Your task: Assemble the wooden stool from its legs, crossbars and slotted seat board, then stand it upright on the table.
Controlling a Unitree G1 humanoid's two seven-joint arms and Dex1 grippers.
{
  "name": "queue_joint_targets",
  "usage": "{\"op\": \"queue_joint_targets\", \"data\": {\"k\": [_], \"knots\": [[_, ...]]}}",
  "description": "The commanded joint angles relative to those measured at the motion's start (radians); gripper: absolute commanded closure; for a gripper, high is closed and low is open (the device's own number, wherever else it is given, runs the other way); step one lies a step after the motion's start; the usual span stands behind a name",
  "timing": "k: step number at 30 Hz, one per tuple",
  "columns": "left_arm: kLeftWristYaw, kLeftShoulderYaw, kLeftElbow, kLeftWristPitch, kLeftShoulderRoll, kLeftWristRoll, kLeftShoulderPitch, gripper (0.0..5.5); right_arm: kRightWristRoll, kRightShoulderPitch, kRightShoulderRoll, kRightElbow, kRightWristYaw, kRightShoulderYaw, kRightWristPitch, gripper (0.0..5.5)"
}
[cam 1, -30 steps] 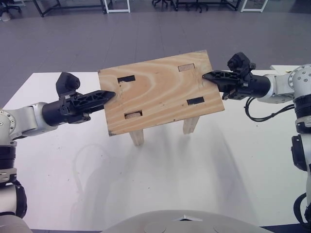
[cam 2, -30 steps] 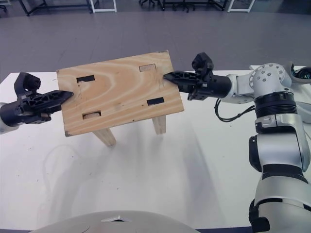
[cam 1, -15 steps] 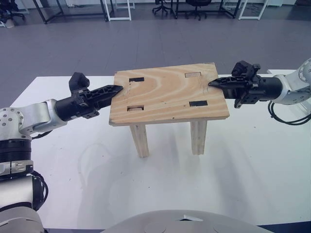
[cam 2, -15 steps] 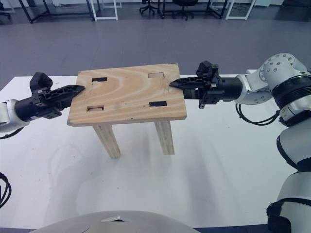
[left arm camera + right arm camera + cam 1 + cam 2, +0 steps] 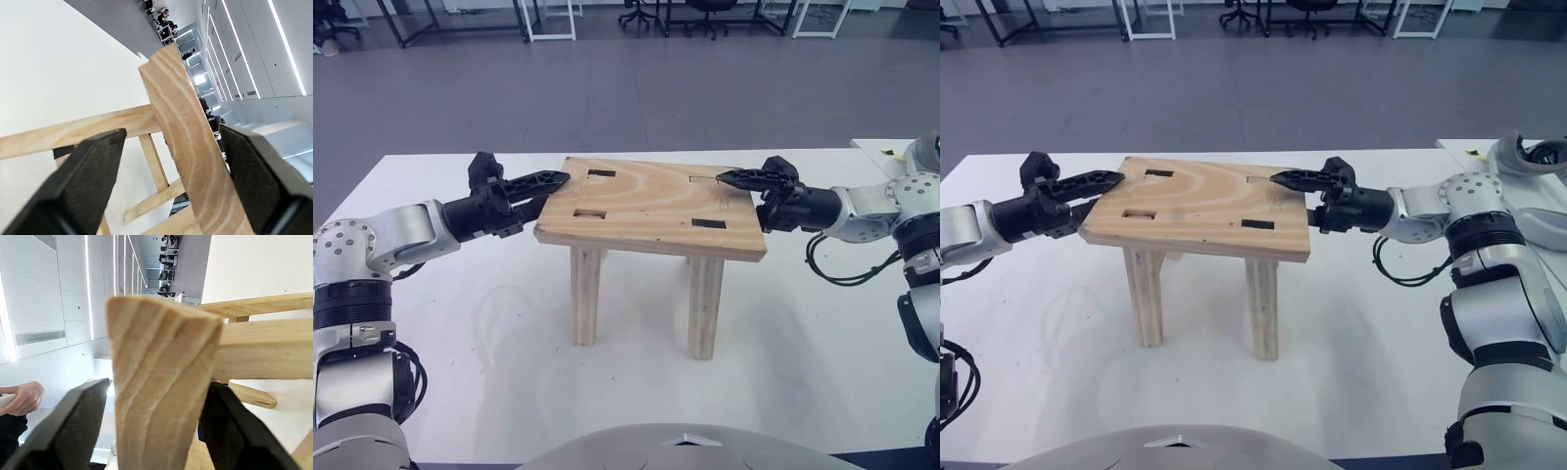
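Observation:
The wooden stool stands upright near the middle of the white table [image 5: 450,352]. Its slotted seat board [image 5: 646,201] lies level on top, and two front legs [image 5: 585,294] [image 5: 705,305] reach down to the table. My left gripper [image 5: 548,186] is opening on the board's left edge, one finger above and one below. On the opposite edge my right gripper [image 5: 736,186] is opening too. In the left wrist view the board's edge [image 5: 190,137] runs between the fingers [image 5: 83,181], with a crossbar [image 5: 73,132] behind. The right wrist view has the board end [image 5: 156,372] between both fingers [image 5: 78,426].
The table's far edge runs just behind the stool, with grey floor beyond. A white object [image 5: 891,147] lies at the table's far right corner. Bare table surface spreads in front of the stool and to both sides.
The stool, held tilted and raised a second ago, has swung level and come down onto its legs. Both grippers stayed on the board's edges. The head view has also shifted.

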Motion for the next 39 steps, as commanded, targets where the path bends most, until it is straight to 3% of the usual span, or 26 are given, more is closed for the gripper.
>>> {"op": "queue_joint_targets", "data": {"k": [1, 6, 8, 10, 11, 14, 18, 27, 39], "knots": [[0.011, 0.067, 0.038, -0.006, 0.103, 0.022, 0.058, 1.34, 0.006, 0.096, -0.019, -0.110, -0.137, -0.171, -0.030, 1.58], [-0.081, 0.280, -0.089, -0.068, 0.226, 0.100, 0.099, 0.42, 0.006, 0.246, -0.086, -0.381, -0.288, -0.431, -0.153, 1.56], [-0.095, 0.405, -0.310, -0.203, 0.213, 0.293, 0.184, 0.18, -0.034, 0.287, -0.095, -0.486, -0.353, -0.543, -0.278, 1.56], [-0.029, 0.427, -0.564, -0.440, 0.126, 0.617, 0.299, 0.18, -0.288, 0.372, -0.032, -0.718, -0.361, -0.607, -0.505, 1.56], [0.007, 0.390, -0.649, -0.546, 0.069, 0.771, 0.361, 0.18, -0.445, 0.420, 0.023, -0.827, -0.371, -0.592, -0.642, 1.56], [0.095, 0.181, -0.706, -0.806, -0.095, 1.156, 0.486, 0.18, -1.077, 0.530, 0.167, -0.935, -0.405, -0.321, -1.163, 1.56], [0.097, 0.042, -0.539, -0.993, -0.149, 1.435, 0.462, 0.18, -1.431, 0.499, 0.305, -0.728, -0.502, -0.211, -1.460, 1.56], [0.018, -0.039, -0.364, -1.109, -0.295, 1.600, 0.310, 0.18, -1.726, 0.381, 0.494, -0.386, -0.492, -0.253, -1.798, 1.56], [0.009, 0.022, -0.411, -1.079, -0.351, 1.674, 0.331, 0.18, -1.855, 0.319, 0.567, -0.241, -0.442, -0.325, -1.912, 1.56]]}}
